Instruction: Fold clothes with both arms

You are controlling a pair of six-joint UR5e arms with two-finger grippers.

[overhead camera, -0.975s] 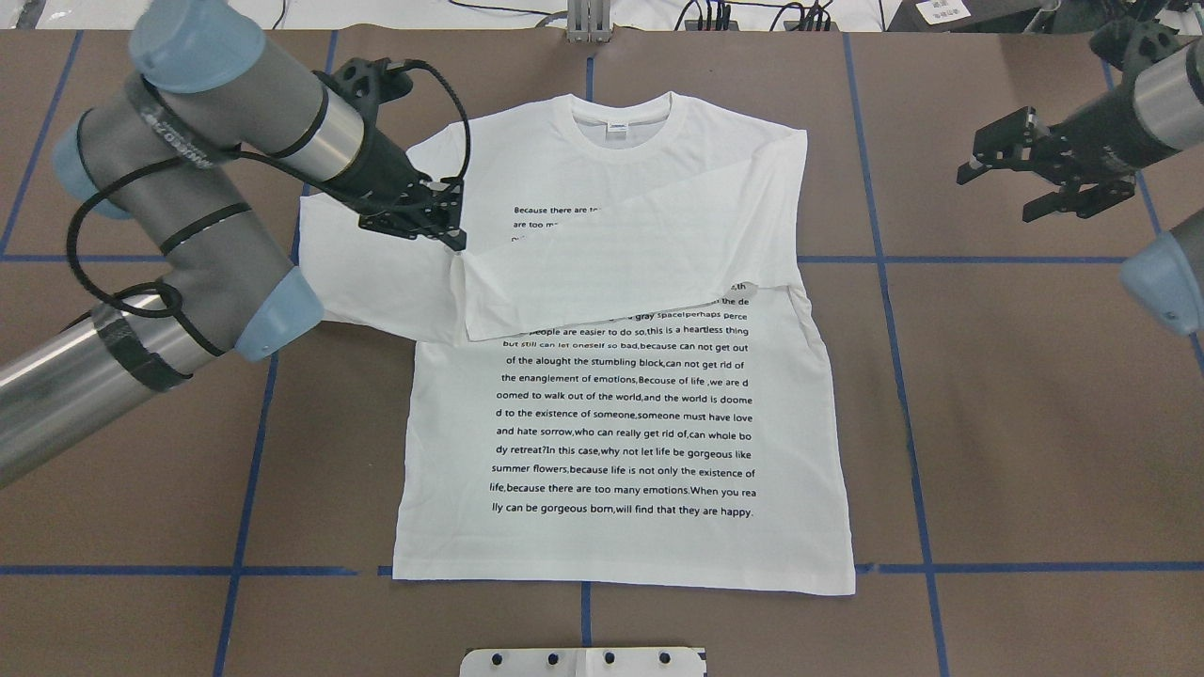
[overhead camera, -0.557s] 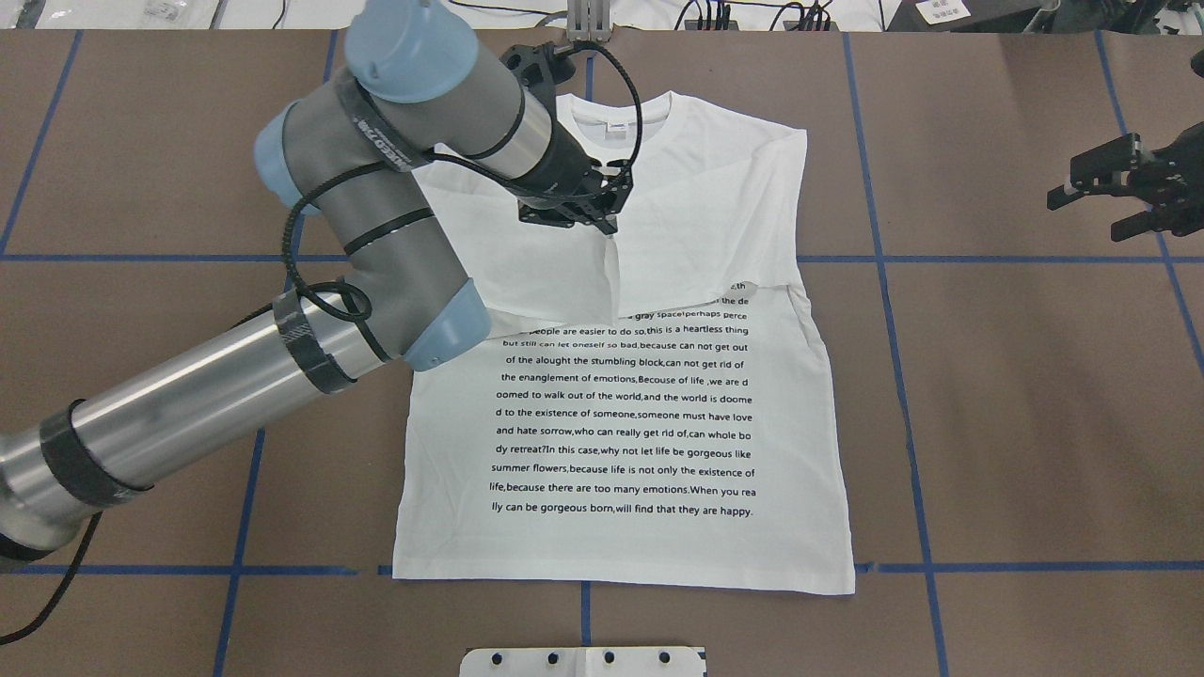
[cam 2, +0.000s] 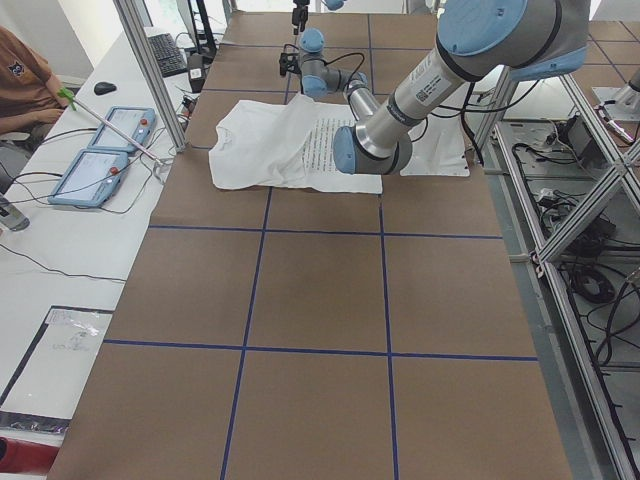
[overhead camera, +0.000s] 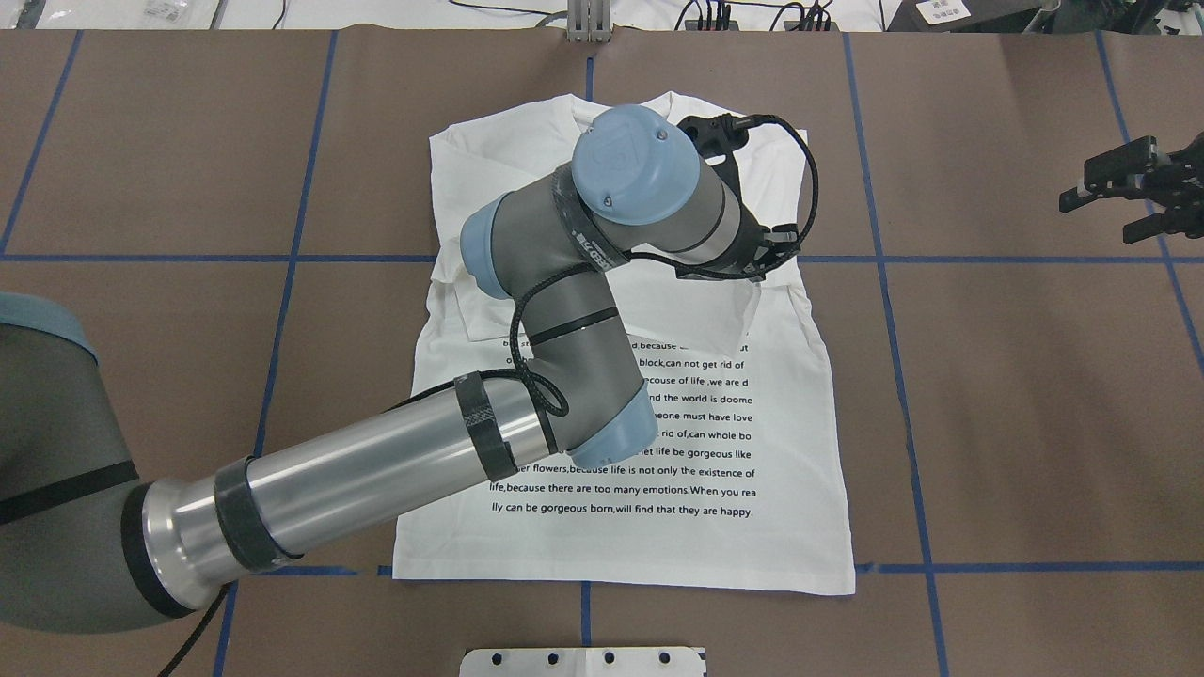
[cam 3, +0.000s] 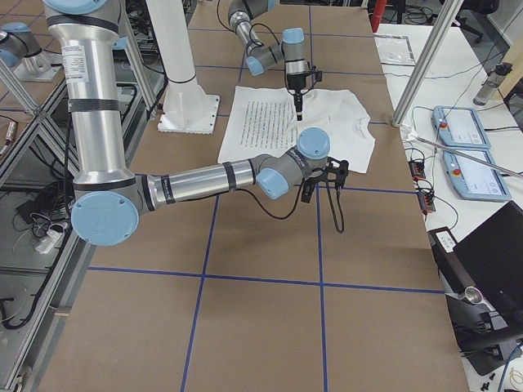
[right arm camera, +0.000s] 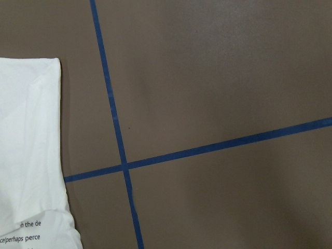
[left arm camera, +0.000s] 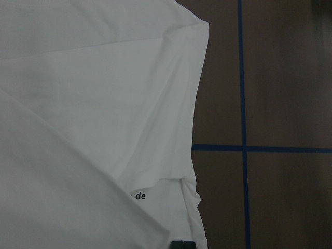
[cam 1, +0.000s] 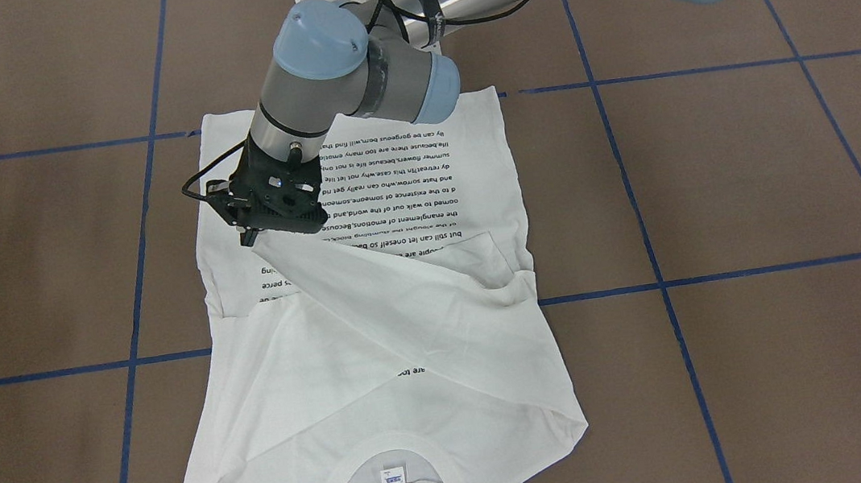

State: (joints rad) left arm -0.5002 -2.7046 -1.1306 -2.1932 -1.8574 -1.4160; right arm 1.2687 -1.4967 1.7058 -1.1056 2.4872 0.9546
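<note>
The white long-sleeved T-shirt (overhead camera: 658, 508) lies flat on the brown table, text side up, collar at the far edge. My left arm reaches across it. My left gripper (cam 1: 250, 239) is shut on the end of the shirt's right sleeve (cam 1: 404, 293), which is drawn taut across the chest to the shirt's left side. In the overhead view the left gripper (overhead camera: 752, 273) is mostly hidden under its wrist. The left sleeve lies folded over the chest underneath. My right gripper (overhead camera: 1096, 218) is open and empty, well off to the right of the shirt.
Blue tape lines (overhead camera: 884, 259) divide the brown table cover. A white plate with holes (overhead camera: 583, 661) sits at the near edge, a grey bracket (overhead camera: 588, 23) at the far edge. Two control tablets (cam 2: 105, 150) and a person sit beyond the far side.
My left gripper has carried the sleeve end from the shirt's right chest rightward across to its left side. My right gripper has drawn back to the right.
</note>
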